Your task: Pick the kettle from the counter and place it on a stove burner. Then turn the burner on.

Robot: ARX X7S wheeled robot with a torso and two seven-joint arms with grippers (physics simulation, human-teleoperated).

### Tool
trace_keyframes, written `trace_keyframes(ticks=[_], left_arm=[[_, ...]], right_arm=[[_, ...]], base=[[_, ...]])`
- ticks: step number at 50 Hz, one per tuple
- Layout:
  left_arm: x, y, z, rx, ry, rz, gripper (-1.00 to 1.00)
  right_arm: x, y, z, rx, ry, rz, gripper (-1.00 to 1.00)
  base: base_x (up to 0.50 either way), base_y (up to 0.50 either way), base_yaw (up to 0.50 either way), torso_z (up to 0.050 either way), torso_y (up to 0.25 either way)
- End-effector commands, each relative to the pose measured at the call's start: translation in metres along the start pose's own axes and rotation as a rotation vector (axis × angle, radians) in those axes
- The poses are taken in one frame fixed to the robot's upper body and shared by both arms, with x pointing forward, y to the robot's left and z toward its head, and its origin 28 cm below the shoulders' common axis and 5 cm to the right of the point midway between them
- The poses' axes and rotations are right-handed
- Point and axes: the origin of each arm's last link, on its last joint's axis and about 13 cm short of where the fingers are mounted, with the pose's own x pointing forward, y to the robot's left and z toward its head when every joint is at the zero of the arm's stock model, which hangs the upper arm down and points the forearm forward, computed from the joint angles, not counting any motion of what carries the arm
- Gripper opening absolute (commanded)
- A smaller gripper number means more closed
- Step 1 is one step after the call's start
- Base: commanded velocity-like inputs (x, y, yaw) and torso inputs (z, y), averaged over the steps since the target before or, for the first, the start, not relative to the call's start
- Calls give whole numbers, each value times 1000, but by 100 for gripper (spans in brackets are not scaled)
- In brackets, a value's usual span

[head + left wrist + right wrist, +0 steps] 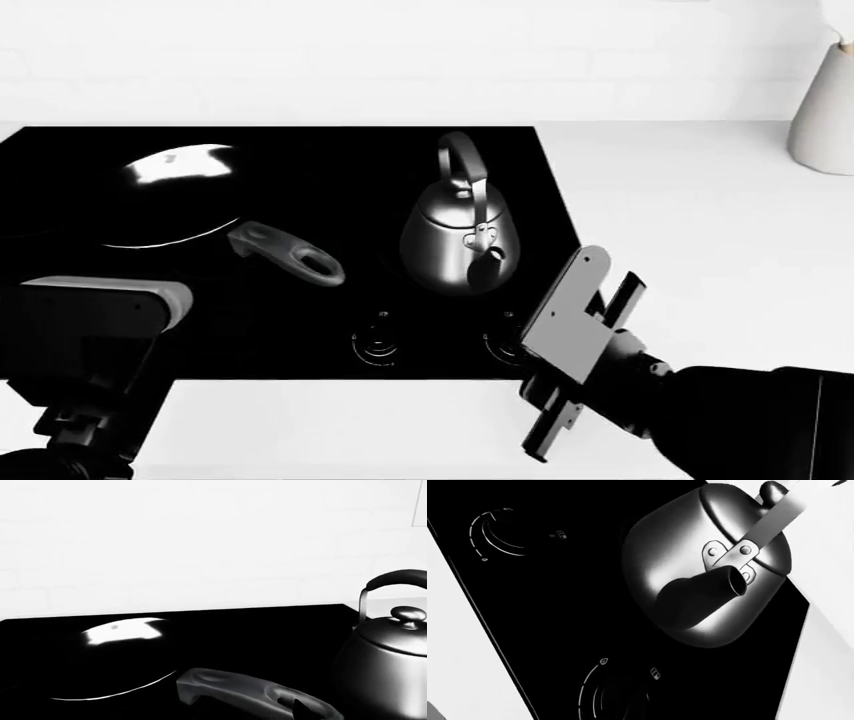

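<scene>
The kettle point(461, 240) stands upright on the black cooktop point(334, 160), right of the pan point(167, 200), so placing looks done. My right end effector point(577, 345) holds nothing and hangs near the knobs point(378, 340) for the switch-on; I can't tell its opening.

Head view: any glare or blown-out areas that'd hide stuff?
Head view: the counter is washed near-white, the cooktop near-black, so the frying pan shows only by a bright reflection patch, rim line and grey handle. Left wrist view: same pan glare; the kettle is cropped by the frame. Right wrist view: sharp; knob markings readable, kettle highlights soft.
</scene>
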Motion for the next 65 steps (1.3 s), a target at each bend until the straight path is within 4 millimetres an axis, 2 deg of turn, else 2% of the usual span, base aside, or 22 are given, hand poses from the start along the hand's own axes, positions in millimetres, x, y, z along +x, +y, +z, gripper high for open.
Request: trace_keyframes(ticks=[1, 28, 34, 35, 44, 55, 62, 65], left_arm=[[0, 0, 0, 0, 1, -1, 100], [1, 0, 0, -2, 1, 2, 100], [0, 1, 1, -5, -2, 3, 100], [0, 1, 1, -6, -3, 3, 100], [-3, 1, 4, -3, -21, 0, 100], [-7, 5, 4, -12, -44, 7, 100], [-18, 10, 8, -29, -77, 8, 100], [-29, 13, 12, -15, -109, -26, 100]], right_arm=[[-6, -2, -44, -101, 275, -50, -100], [-6, -2, -45, -132, 258, -55, -100], [-9, -5, -38, -90, 189, -188, -100], [-12, -6, -36, -86, 185, -195, 100], [-40, -12, -14, -37, 81, -330, 100], [-66, -8, -2, -38, 48, -398, 100], [-83, -1, 10, -34, 3, -435, 100], [-95, 7, 19, 27, 0, -482, 100]], base=[[0, -5, -9, 0, 0], [-1, -5, -8, 0, 0], [0, -2, -4, 0, 0], [0, -4, -7, 0, 0], [0, 0, 0, 0, 0], [0, 0, 0, 0, 0], [0, 0, 0, 0, 0], [0, 0, 0, 0, 0]])
